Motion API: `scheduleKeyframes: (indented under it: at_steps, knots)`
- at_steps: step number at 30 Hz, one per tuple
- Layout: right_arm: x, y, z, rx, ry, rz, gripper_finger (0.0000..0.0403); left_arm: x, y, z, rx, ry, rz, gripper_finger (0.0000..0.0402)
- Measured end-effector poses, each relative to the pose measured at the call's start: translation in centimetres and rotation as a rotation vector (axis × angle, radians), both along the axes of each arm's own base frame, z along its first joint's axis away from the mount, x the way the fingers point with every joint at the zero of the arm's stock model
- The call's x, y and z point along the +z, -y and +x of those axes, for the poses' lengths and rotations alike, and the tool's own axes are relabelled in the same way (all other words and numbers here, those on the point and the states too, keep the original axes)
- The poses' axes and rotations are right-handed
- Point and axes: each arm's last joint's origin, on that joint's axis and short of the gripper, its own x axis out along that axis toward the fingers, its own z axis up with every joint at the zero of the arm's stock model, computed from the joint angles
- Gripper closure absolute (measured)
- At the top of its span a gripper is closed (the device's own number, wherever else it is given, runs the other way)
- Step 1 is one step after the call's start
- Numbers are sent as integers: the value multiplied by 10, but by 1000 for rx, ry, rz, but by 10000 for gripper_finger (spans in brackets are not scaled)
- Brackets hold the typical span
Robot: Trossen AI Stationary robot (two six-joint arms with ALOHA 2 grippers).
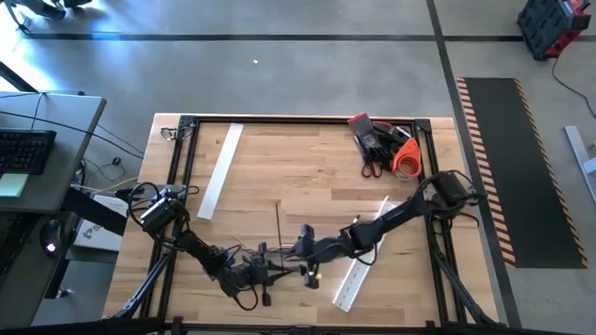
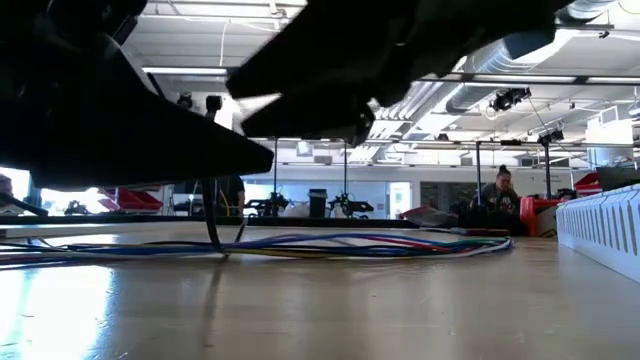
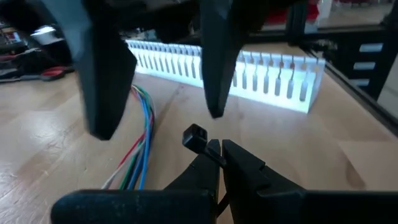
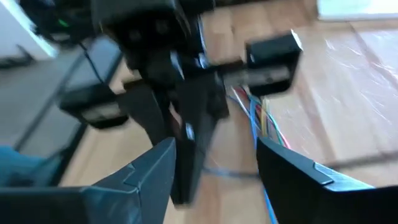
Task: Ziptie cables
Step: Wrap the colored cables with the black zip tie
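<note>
The cables [image 3: 144,134] are a bunch of thin coloured wires lying flat on the wooden table near its front edge, also seen in the low view [image 2: 330,243] and the right wrist view [image 4: 261,115]. My left gripper [image 3: 217,149] is just beside them, shut on a black zip tie [image 3: 194,135]. In the low view a thin black strip [image 2: 213,225] hangs down to the cables. My right gripper [image 4: 214,146] hovers open right in front of the left one, and its two fingers [image 3: 102,87] hang above the cables and the zip tie. In the high view the two grippers meet near the table's front middle [image 1: 284,261]. My left gripper pinches the black zip tie just below its square head [image 3: 208,152] between its two fingertips. The fingers lie nearly level, and the head sticks out beyond them, clear of the table. Where the strap runs behind the fingers is hidden.
A white slotted channel strip [image 3: 249,68] lies just beyond the grippers toward the right [image 1: 358,270], and a flat white strip [image 1: 222,170] lies at the far left. A red, black and orange heap of tools [image 1: 382,144] sits at the far right corner. A black frame [image 1: 186,167] borders the table.
</note>
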Motion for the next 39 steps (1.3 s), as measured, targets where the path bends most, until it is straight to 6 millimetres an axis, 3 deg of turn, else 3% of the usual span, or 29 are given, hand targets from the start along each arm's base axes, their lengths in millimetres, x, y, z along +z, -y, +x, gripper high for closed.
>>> scheduleKeyframes:
  at_steps: [11,20,32,39]
  knots:
    - [-15,-4,16,76,-20,54,257,-1,-3,2,17,-11,13,401]
    - [-14,-13,13,64,22,-53,390,-2,-3,2,29,-4,-47,401]
    - [-3,-45,4,10,-1,-253,401,0,-4,-6,108,49,-92,372]
    - [19,-58,9,32,-72,-412,402,2,-6,-3,120,64,-133,400]
